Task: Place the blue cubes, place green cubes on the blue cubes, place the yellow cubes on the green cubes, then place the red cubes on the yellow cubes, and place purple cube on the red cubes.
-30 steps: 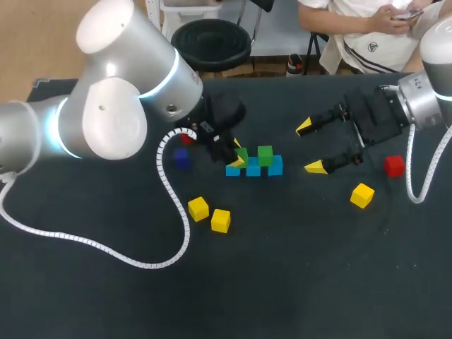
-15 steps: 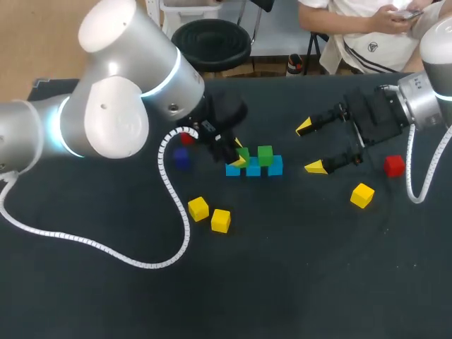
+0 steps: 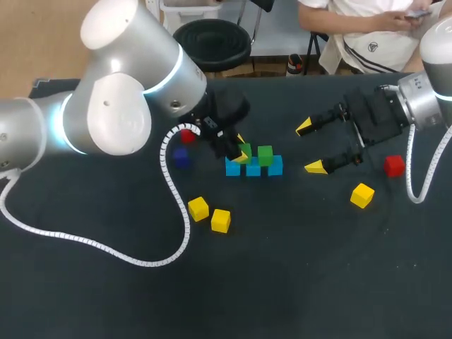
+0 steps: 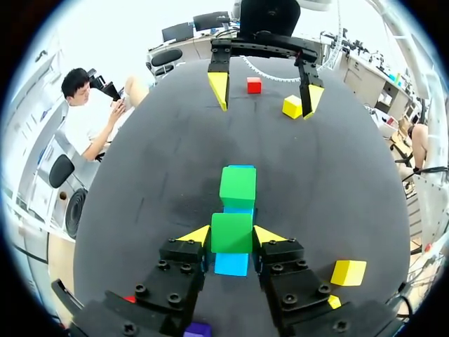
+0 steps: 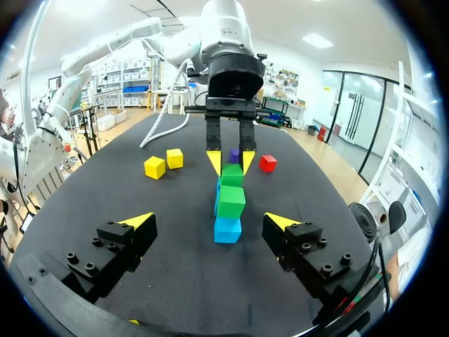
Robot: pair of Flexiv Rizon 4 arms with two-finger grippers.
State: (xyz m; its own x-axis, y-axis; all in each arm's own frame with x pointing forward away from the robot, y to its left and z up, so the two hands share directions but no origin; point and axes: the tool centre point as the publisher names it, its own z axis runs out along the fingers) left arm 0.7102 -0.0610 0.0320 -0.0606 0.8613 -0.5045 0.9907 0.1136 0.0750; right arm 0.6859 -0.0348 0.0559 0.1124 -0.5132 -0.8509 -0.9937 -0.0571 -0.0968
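Note:
Three blue cubes lie in a row mid-table. One green cube sits on the row toward its right end. My left gripper is shut on a second green cube, its yellow fingertips pressing both sides. That cube is on or just above the nearest blue cube; I cannot tell if they touch. My right gripper stands open to the right of the row, with nothing between its fingers. From the right wrist, the left gripper hangs over the far end of the blue row.
Two yellow cubes lie in front of the row on the left. A third yellow cube and a red cube lie by the right arm. Another red cube and a purple cube sit under the left arm.
The left arm has crept slightly right and back, the green cube still in its fingers. The right arm has not moved.

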